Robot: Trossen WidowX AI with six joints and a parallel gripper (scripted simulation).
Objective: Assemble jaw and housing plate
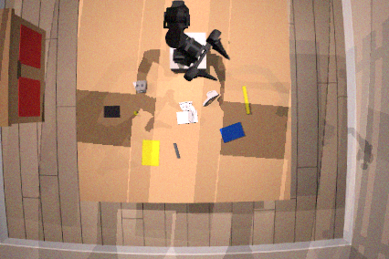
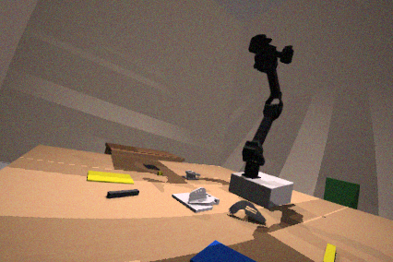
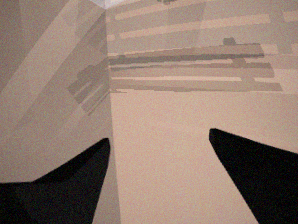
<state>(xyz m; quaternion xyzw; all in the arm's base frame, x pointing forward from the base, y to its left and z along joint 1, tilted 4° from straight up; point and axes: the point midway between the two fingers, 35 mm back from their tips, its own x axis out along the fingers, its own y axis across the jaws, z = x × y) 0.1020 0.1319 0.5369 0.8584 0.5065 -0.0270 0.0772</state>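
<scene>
The white base (image 1: 182, 118) (image 2: 184, 198) lies on the table in front of the robot, with one pale jaw (image 2: 198, 196) on it. The loose curved jaw (image 1: 211, 98) (image 2: 249, 210) lies arched on the table, apart from the base, on the robot's side. A small grey piece with dark spots, seemingly the housing plate (image 1: 141, 87) (image 2: 191, 175), lies apart on the other side. Pins and teeth are too small to make out. My gripper (image 1: 223, 68) (image 3: 160, 138) is open and empty, raised high above the table, away from all parts.
A yellow block (image 1: 151, 152) (image 2: 110, 177), dark bar (image 1: 176, 150) (image 2: 123, 193), blue block (image 1: 232, 132) (image 2: 220, 254), yellow stick (image 1: 247, 99) (image 2: 329, 253), black rectangle (image 1: 111, 111) and tiny yellow item (image 1: 136, 113) lie around. A cabinet with red panels (image 1: 30, 97) stands beyond the table's left edge.
</scene>
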